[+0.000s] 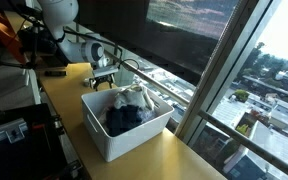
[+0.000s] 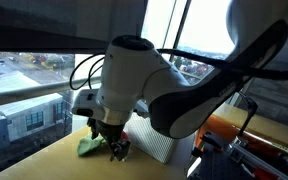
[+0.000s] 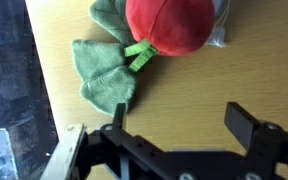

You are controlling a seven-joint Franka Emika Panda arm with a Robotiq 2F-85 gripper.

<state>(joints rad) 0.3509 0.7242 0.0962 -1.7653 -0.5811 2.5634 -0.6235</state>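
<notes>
Jaws apart & empty at frame bottom, red plush [image 3: 174,25] top centre, bare worktop [image 3: 214,90] btwn, worktop edge at left.

The plush toy [image 3: 169,25] lies on the table [image 3: 184,90] near the bin [image 1: 109,140].

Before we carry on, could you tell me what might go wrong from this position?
The open hand sits short of the red plush toy, so closing may pinch only its floppy green leaf. The leaf lies near the edge of the table; a nudge could push the toy off.
</notes>
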